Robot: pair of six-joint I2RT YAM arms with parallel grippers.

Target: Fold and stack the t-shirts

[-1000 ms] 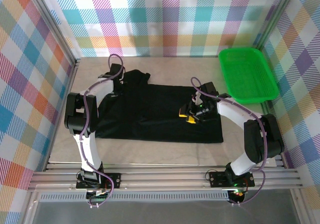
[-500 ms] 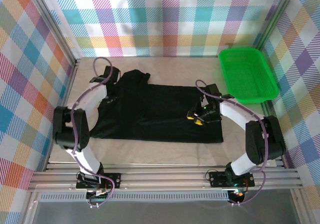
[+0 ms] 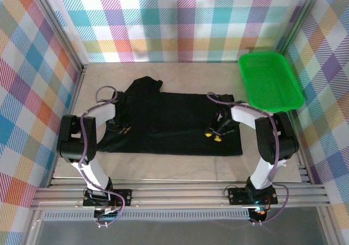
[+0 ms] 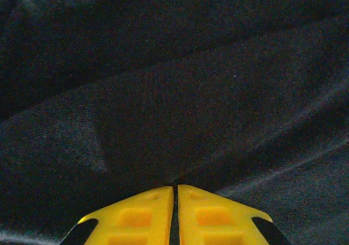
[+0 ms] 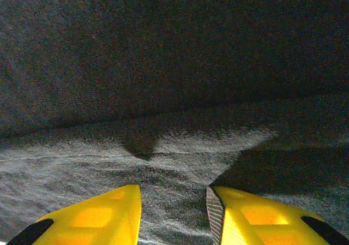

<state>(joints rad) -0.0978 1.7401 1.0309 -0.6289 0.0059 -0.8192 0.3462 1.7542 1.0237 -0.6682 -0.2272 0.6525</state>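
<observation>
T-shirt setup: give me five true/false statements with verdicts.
1. The black t-shirt lies folded in half lengthwise on the table. True.
2. The green basket sits at the table's far left. False: it is at the far right.
3. The left claw stands wide open. False: it is shut, with its fingers almost touching.
4. The right claw is open, with fabric showing between its fingers. True.
5. Both claws are over the basket. False: both are at the t-shirt.
</observation>
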